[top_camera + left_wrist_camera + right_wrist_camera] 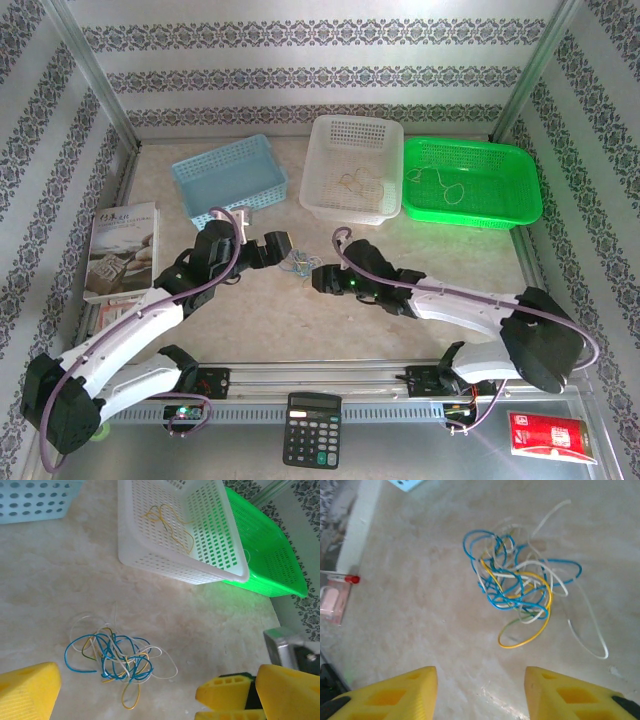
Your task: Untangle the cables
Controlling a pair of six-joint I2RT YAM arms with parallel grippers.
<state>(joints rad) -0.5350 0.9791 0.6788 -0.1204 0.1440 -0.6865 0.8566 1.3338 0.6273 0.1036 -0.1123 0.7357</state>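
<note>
Patterned wallpaper closes in a pale, marbled tabletop [250,320], where a small tangle of thin cables [297,265] lies on the bare surface in front of three baskets. The left wrist view shows the knot [117,657] clearly. Bright blue wires form most of the loops, yellow strands run through the middle, and whitish wires trail loosely off the edges. In the right wrist view the same bundle [520,587] has one yellow loop hanging out below it and a long white strand curving away to the side.

The left gripper [283,252] sits just beside the tangle on one side and the right gripper [318,277] just beside it on the other. The yellow fingers of the left gripper [150,700] are spread wide with nothing between them. The right gripper [480,695] is likewise parted and empty, its fingertips short of the wires.

Along the far edge stand a light blue perforated plastic basket [228,178], a white perforated plastic basket [330,195] and a green perforated plastic basket [520,190]. A single yellowish wire [167,522] lies in the white one and a pale looped wire [440,182] in the green one. A paperback book [120,250] rests at the left edge, and a black calculator [312,428] lies at the near edge.
</note>
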